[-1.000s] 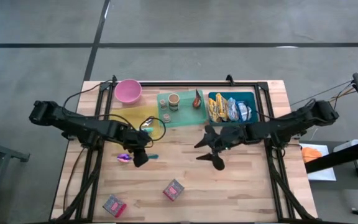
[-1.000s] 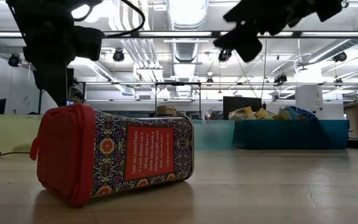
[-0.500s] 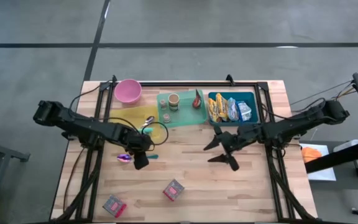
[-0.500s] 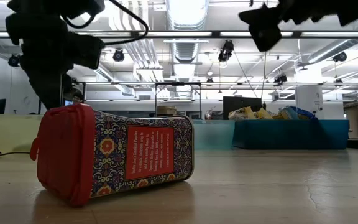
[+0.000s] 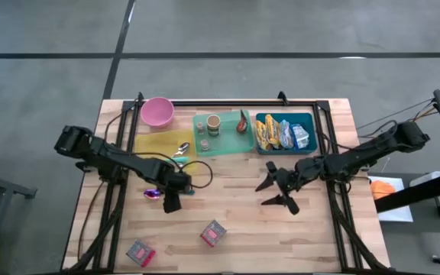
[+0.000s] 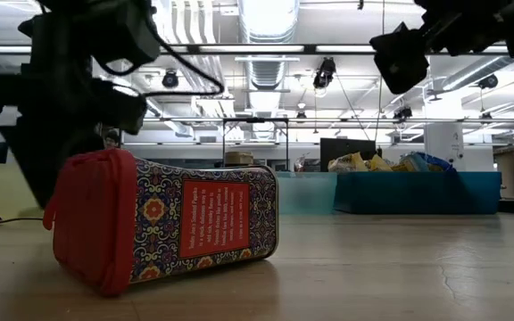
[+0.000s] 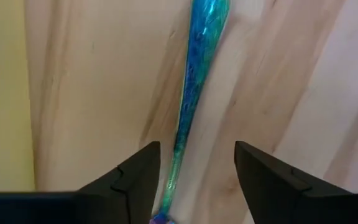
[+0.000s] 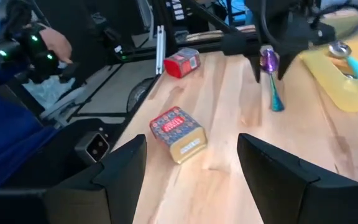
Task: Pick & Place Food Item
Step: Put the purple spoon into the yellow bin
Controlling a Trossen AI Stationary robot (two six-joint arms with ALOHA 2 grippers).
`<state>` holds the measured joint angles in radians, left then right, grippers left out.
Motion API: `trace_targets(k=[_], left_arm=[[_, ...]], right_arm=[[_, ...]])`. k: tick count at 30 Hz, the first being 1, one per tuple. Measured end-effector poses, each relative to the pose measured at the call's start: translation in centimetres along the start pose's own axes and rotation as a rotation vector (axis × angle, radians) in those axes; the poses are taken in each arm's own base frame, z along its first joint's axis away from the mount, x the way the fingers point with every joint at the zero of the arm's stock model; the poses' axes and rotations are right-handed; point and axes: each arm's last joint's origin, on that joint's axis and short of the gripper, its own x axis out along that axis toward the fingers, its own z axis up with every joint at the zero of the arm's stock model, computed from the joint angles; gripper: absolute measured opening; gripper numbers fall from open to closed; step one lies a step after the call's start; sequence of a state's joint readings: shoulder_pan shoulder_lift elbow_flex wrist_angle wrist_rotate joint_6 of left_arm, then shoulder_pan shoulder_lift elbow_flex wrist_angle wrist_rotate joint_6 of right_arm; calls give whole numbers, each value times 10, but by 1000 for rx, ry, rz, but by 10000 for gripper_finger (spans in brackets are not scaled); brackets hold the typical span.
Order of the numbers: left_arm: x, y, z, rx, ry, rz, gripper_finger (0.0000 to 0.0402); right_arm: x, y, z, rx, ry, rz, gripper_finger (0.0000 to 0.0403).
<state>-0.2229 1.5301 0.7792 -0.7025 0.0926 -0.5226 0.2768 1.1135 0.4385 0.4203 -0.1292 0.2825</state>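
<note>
The spoon (image 7: 194,93) lies on the bare table (image 5: 312,237), between the parted, empty fingers of the left gripper (image 7: 197,171); nothing is held. Picking and placing are judged undone. The right gripper (image 5: 279,191) hangs open and empty, well apart.

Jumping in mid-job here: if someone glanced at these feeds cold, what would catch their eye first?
Probably the red patterned tin, lying on its side and filling the low view. From above, the pink bowl at the table's far edge stands out, as does the teal bin of snack packets. Then the left gripper, open over a shiny blue-handled spoon lying on the wood.
</note>
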Motion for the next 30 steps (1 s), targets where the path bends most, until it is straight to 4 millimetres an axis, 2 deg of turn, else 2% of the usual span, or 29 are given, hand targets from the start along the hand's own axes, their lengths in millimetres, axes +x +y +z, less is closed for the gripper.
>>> trace_targets(k=[5, 12, 19, 23, 30], left_arm=[[12, -2, -4, 95, 64, 61, 218], [19, -10, -9, 247, 55, 208, 219], [19, -11, -10, 262, 50, 210, 211], [20, -12, -10, 249, 56, 189, 173], [21, -12, -10, 268, 65, 155, 75]], right_arm=[[3, 1, -2, 3, 12, 9, 249], [2, 2, -3, 4, 12, 17, 249], [2, 2, -3, 17, 12, 17, 249], [2, 2, -3, 33, 13, 16, 249], [2, 2, -3, 30, 13, 16, 249]])
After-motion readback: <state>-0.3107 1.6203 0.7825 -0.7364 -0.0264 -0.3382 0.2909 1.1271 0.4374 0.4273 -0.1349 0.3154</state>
